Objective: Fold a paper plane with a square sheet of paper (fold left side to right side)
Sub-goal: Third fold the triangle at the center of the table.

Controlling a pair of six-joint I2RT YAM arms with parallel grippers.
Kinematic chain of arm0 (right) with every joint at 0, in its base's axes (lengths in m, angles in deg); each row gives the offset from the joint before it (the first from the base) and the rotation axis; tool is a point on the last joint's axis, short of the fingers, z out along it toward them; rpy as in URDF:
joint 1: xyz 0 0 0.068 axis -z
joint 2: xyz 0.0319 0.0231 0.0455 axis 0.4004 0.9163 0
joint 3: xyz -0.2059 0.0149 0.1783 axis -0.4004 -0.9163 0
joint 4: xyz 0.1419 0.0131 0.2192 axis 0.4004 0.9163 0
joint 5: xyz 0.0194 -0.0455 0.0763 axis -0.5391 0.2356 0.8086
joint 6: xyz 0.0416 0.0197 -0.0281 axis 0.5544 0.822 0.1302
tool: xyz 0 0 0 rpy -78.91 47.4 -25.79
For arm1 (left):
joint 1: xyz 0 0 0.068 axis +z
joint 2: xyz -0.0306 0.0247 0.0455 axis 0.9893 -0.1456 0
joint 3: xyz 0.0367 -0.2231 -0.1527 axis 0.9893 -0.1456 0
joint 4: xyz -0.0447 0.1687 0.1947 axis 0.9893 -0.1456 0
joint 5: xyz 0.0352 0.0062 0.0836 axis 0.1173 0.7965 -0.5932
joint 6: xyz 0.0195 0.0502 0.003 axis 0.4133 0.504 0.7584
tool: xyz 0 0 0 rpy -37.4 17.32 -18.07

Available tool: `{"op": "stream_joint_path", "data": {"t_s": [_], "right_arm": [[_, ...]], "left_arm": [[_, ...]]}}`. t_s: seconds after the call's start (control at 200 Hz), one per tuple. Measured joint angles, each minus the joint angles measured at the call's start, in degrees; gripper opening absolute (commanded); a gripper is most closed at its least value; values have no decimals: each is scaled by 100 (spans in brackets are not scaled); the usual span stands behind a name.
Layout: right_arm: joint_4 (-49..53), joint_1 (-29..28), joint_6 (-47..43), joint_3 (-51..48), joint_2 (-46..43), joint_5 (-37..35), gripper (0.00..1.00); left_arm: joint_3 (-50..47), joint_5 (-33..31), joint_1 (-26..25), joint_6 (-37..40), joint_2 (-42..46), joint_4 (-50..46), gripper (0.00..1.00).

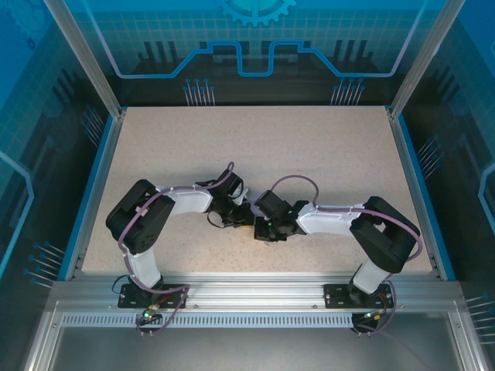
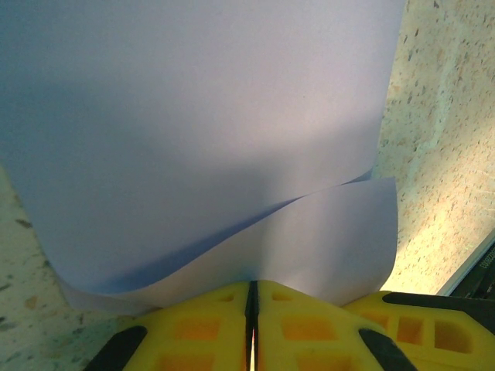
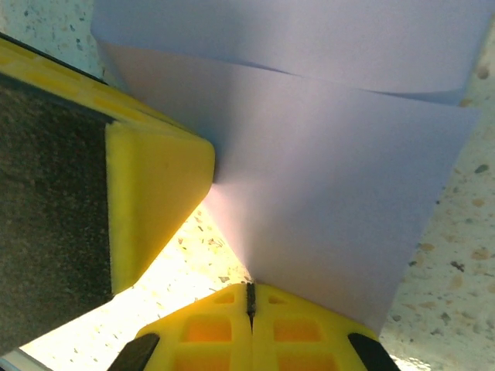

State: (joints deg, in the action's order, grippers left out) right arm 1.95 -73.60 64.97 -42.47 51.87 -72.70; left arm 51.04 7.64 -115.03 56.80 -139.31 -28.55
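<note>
Left wrist view: left pincer (image 2: pixel 251 292) clamps the doubled-over paper (image 2: pixel 193 116).

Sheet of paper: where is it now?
Wrist views show the sheet of paper doubled over, pinched by left gripper and right gripper at the table's near middle.

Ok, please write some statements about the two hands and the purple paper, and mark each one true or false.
1. The left hand is closed on the sheet of paper. True.
2. The right hand is wide open. False: it is closed, pinching the same sheet.
3. The paper is green. False: it is lavender-purple.
4. In the left wrist view the paper shows two layers, the upper one curved. True.
</note>
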Motion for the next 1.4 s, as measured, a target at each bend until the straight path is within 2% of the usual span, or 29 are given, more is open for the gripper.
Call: {"op": "stream_joint_path", "data": {"t_s": [1.401], "right_arm": [[127, 0, 232, -413, -385, -101, 0]], "left_arm": [[74, 0, -63, 42, -55, -37, 12]]}}
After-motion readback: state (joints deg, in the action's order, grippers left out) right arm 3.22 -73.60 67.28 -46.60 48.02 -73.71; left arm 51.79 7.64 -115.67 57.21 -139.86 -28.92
